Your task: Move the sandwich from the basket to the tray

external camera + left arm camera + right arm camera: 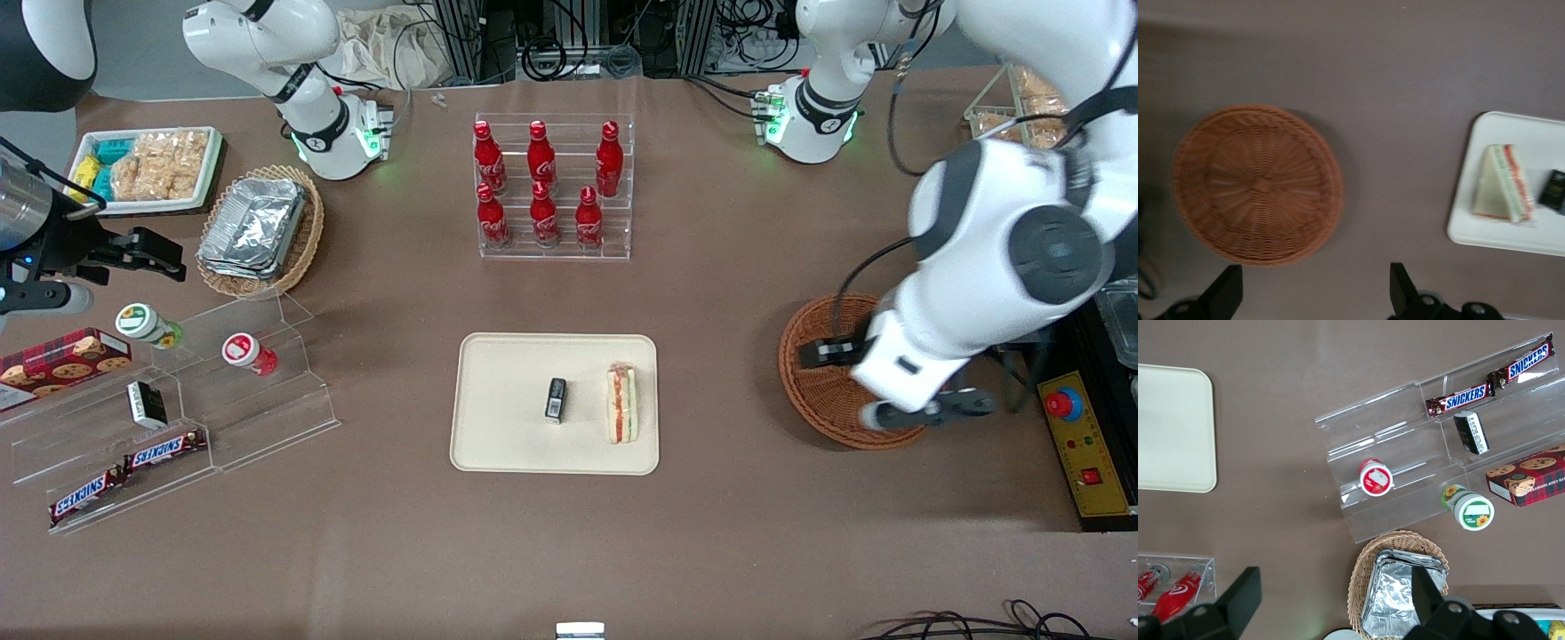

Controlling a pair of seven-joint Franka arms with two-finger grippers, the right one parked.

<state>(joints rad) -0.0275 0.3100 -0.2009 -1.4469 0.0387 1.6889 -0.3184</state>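
From the front, your gripper (933,411) hangs over the basket (822,391) at the working arm's end of the table, and the basket beneath it holds nothing. The sandwich (621,403) is well away from the gripper, lying on the tray (498,427) just beside a small black packet (556,399), with the packet on the side away from your gripper. It rests near the tray edge closest to the gripper, which I'd judge is simply the shortest reach from the basket. On the left wrist camera, both fingertips (1225,290) stand wide apart with bare table between them, so the gripper is open and carries nothing. The basket (1258,183) sits below the fingers, its woven floor fully exposed, while the sandwich (1503,183) lies flat on the tray (1485,233) off to one side, its striped cut edge turned toward the packet (1555,190). The right wrist camera shows one end of the tray (1171,433), shelf items and a basket with a foil-wrapped package, nothing your gripper is near. By my reading, the placement is done and you only need to clear away.
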